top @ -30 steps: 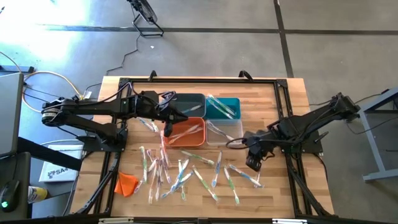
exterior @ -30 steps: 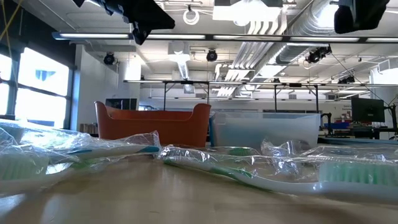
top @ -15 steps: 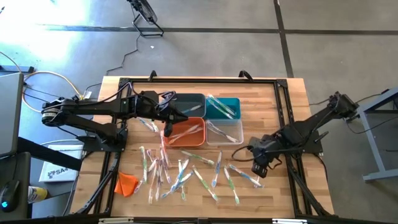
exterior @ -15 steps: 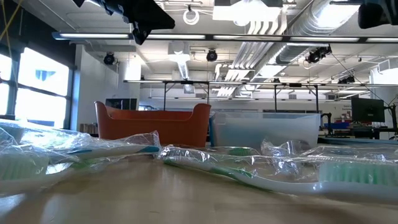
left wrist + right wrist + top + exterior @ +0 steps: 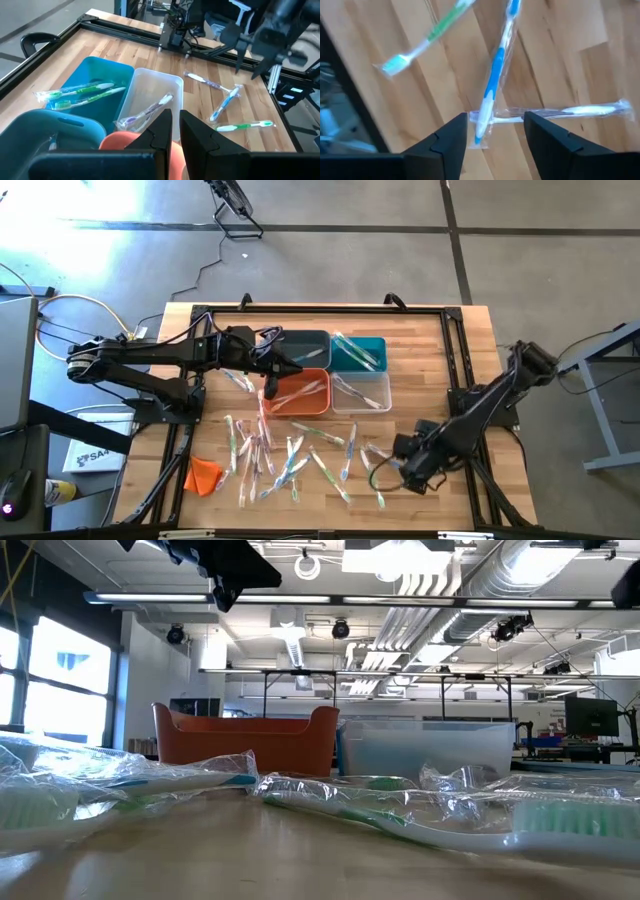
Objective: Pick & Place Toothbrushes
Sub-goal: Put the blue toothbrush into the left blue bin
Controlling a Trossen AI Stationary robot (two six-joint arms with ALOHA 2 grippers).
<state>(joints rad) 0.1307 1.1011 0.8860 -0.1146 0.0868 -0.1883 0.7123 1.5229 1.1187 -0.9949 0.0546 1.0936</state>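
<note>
- Toothbrush w/ blue handle in clear shiny wrapper (image 5: 492, 82) lies loose on wooden slatted table (image 5: 450, 340), lower right of high view, crossing white-handled wrapped brush (image 5: 580, 111)
- Right gripper (image 5: 495, 137) right above it, jaws spread, nothing held
- Long axis runs upper right to lower centre in right wrist view
- Prob. light, stiff, film slippery; pinch mid-handle
- Left gripper (image 5: 174, 130) nearly closed, empty, over orange plastic bin (image 5: 300, 392)

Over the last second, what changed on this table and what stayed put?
The right gripper travelled from beside the clear bin toward the table's near edge and opened; it now hovers empty over a blue-handled toothbrush among the loose ones. Nothing was picked up. The left gripper stayed above the orange bin, and the bins and scattered toothbrushes did not shift.
</note>
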